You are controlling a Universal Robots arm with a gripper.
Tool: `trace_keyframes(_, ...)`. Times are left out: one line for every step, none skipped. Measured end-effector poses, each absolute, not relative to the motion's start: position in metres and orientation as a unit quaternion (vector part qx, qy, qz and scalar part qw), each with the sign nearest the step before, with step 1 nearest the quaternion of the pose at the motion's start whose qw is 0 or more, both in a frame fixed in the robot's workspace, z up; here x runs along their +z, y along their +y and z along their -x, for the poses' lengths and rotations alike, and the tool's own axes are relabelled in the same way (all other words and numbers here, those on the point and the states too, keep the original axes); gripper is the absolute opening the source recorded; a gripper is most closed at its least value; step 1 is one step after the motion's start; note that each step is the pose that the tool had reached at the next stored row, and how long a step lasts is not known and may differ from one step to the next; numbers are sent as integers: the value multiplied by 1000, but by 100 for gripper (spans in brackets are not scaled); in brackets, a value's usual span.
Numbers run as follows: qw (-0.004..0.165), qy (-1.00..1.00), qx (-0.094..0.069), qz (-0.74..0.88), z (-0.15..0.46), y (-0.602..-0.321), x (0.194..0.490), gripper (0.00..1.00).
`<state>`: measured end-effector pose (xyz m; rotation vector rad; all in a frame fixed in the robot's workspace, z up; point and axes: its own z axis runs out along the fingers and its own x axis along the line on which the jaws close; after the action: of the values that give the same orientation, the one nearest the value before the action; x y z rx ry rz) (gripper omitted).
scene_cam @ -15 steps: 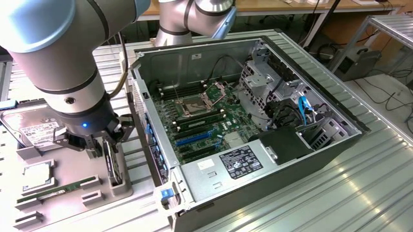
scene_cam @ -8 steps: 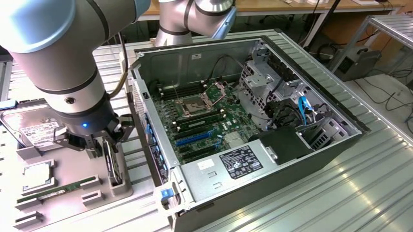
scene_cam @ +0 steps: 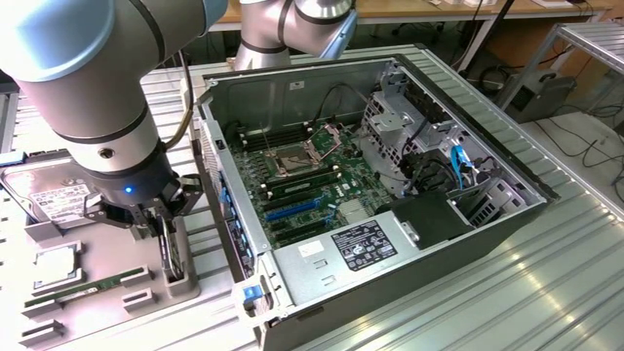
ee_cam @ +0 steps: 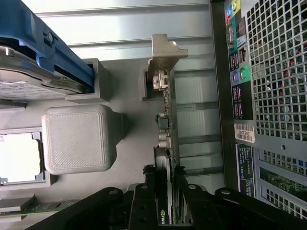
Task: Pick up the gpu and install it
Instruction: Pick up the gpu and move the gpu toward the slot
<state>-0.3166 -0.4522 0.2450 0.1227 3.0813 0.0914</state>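
You had the black two-fingered gripper lowered over the gpu, a slim black expansion card standing on edge in a slotted grey plastic holder. The jaws were drawn in narrowly against both faces of the card, with no gap to be seen in the wrist view; the card sat in its holder. Its pale metal bracket, stepped at the end, lay at the end away from the fingers. The holder belonged to a flat matt grey fixture tray, which also carried a silver labelled hard drive in a blue carrier, a square silver processor and a thin green RAM stick. A rounded grey block with a fine ribbed printed texture stood near the card. Just beside the holder, on the exterior view's right, lay the open black steel computer case, with a perforated rear panel and a green motherboard inside. All rested on a ribbed metal table.
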Motion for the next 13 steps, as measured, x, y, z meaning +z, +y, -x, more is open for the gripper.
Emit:
trace_keyframes(28,998,30,-40,317,-452,245,27)
trace_keyframes(28,998,30,-40,317,-452,245,27)
trace_keyframes(28,998,30,-40,317,-452,245,27)
trace_keyframes(28,998,30,-40,317,-452,245,27)
trace_keyframes(28,998,30,-37,316,-452,245,27)
trace_keyframes(27,999,30,-35,316,-452,245,27)
trace_keyframes(26,999,30,-33,316,-452,245,27)
trace_keyframes(24,999,30,-31,315,-452,245,27)
trace_keyframes(23,999,30,-28,314,-452,245,27)
trace_keyframes(21,999,30,-26,313,-452,245,27)
trace_keyframes(20,999,30,-25,312,-452,245,27)
trace_keyframes(19,999,30,-24,311,-452,246,26)
trace_keyframes(19,999,30,-23,311,-452,247,26)
